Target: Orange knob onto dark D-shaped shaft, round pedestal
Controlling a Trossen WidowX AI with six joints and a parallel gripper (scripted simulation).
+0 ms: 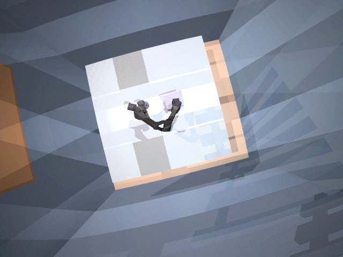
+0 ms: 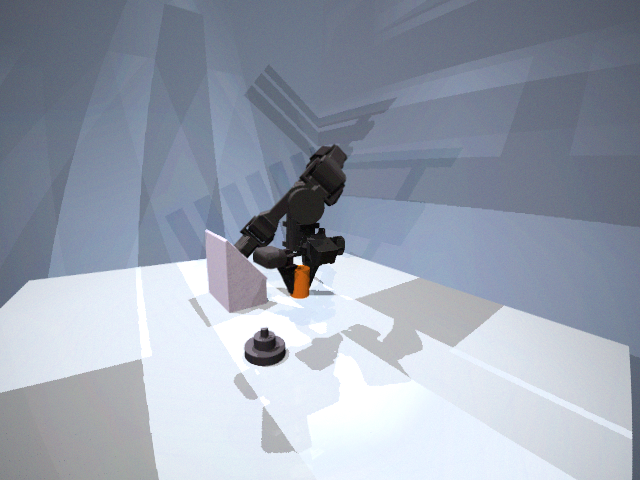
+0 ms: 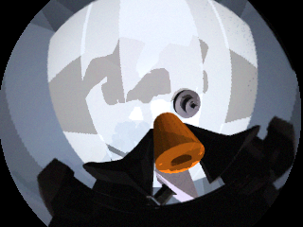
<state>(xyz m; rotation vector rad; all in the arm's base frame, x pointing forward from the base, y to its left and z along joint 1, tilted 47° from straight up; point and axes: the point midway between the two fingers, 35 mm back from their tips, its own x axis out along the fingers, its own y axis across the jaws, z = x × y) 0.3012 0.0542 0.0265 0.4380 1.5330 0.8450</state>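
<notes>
A: What's the tool [image 1: 146, 112] [image 2: 301, 288] [image 3: 167, 129] doing?

B: Holding the orange knob [image 1: 146, 112] [image 2: 301, 282] [image 3: 177, 144], one finger on either side.

A: How does the knob sit in it?

B: Roughly upright between the fingers in the exterior view, its lower end about level with their tips. The wrist view shows a dark opening in the end facing that camera. I can't make out the flat side of the hole.

A: Is the knob on the shaft [image 2: 264, 330] [image 3: 193, 105]?

B: No, it's off to one side. The shaft stands bare on top of the round pedestal [image 1: 146, 105] [image 2: 264, 356] [image 3: 179, 105], which is closer to the exterior camera than the knob is. From above, the tool's wrist hides part of the pedestal.

A: Does the knob touch the worktop [image 1: 183, 55] [image 2: 77, 330] [image 3: 142, 24]?

B: Can't tell; the angle doesn't settle it.

A: And farther out?

B: The dark arm [image 1: 149, 121] [image 2: 306, 204] is bent, reaching over the worktop with its fingers pointing down. A pale pink block [image 1: 171, 98] [image 2: 232, 279] [image 3: 177, 182] with a sloping top edge stands apart from the pedestal, and the exterior view has it in front of the arm's lower end.
</notes>
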